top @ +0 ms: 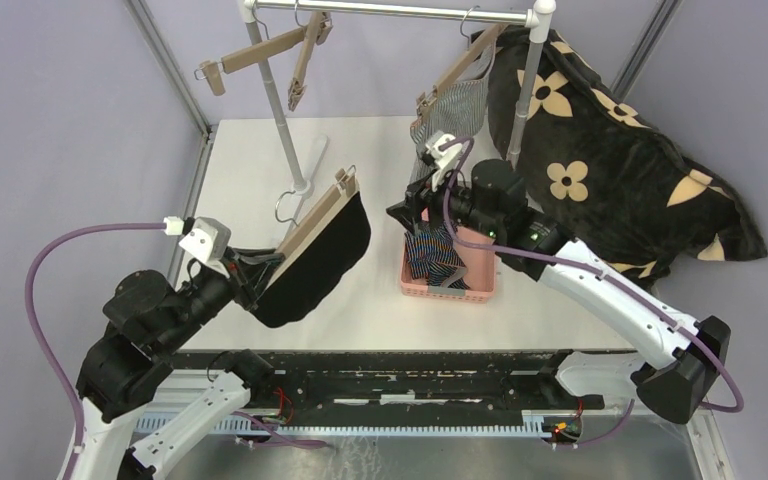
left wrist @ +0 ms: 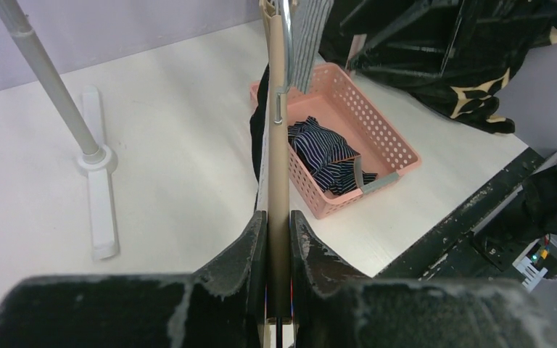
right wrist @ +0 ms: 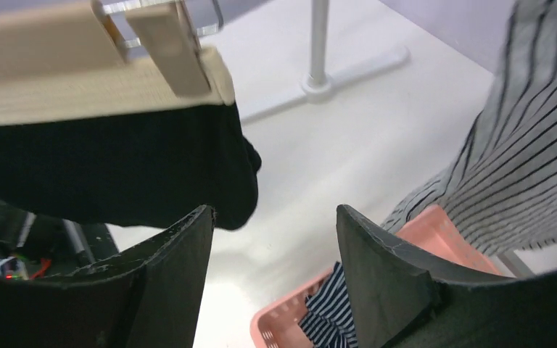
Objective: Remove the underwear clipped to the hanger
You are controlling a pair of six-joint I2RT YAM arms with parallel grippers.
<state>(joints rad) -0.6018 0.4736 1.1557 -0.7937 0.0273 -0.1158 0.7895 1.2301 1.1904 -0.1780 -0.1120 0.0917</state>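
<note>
Top view: high behind both bases (top: 675, 375), facing down over table (top: 260, 180). 2 wrist views: close, sighting along own fingers (left wrist: 236, 254). All 3 share pink basket (top: 415, 285).

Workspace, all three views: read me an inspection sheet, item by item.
Surface: white table, no spills seen.
Job's things: black pair clipped to wooden hanger; navy striped pair in pink basket; grey striped pair clipped to a hanger on the rail.
Clutter: flower-print cushion; empty hangers on the rail.
Hands: left hand shut on the wooden hanger; right hand open above the basket.
Cables: purple cables loop off both arms, no snag seen.
Surroundings: grey walls, clothes rail.
</note>
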